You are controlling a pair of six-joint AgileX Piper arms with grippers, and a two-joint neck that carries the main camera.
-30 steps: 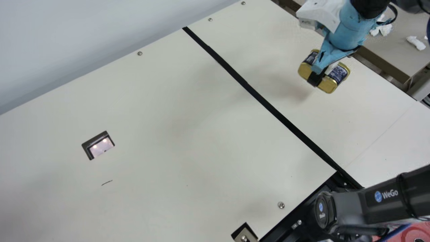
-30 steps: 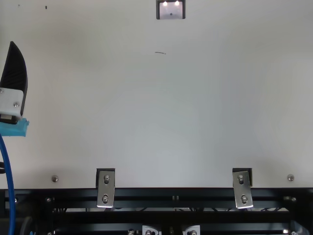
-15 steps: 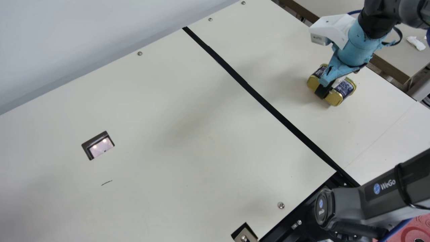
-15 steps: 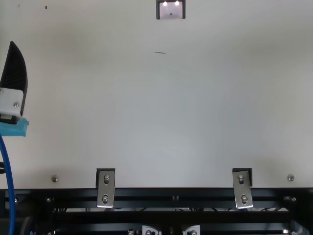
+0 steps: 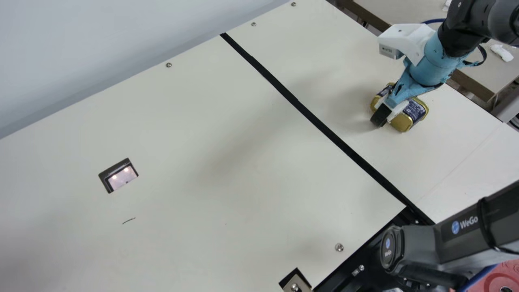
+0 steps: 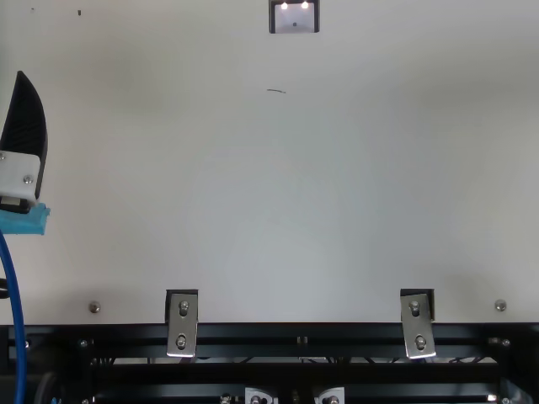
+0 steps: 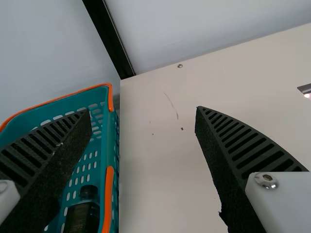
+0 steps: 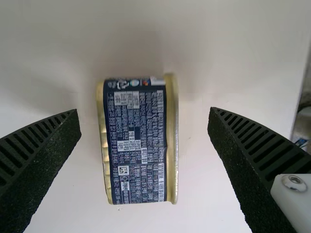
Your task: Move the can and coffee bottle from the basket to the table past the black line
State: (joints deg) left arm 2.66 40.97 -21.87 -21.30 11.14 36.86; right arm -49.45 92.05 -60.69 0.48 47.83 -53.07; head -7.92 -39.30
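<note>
From where I stand, the rectangular can [image 5: 403, 119] is over on the right side of the cream table [image 5: 243, 162], past the black line [image 5: 298, 102], lying on its side. The right gripper [image 5: 381, 115] comes down over it, and the main view gives me that position against the line, along with the gold end of the can. The right wrist view gives me what that angle doesn't: a navy label full of tiny print between gold rims, and the right gripper [image 8: 143, 110] spread wide, one finger on each side of the can, a gap showing on both.

In the top view the left gripper [image 6: 24, 135] pokes in at the left, one ribbed finger beside a blue cable [image 6: 13, 311]. The left wrist view tells me more: the left gripper [image 7: 144, 110] is wide too, with nothing between its fingers. That view also takes in the teal basket [image 7: 109, 184] with its orange rim, beside the table's edge, and the dark coffee bottle [image 7: 81, 216] inside.

In the main view, the right gripper hides the can's middle. The bottle's lower part is cut off, and so is a pink object [image 5: 505, 275] at the near right; I can't make out what it is.
</note>
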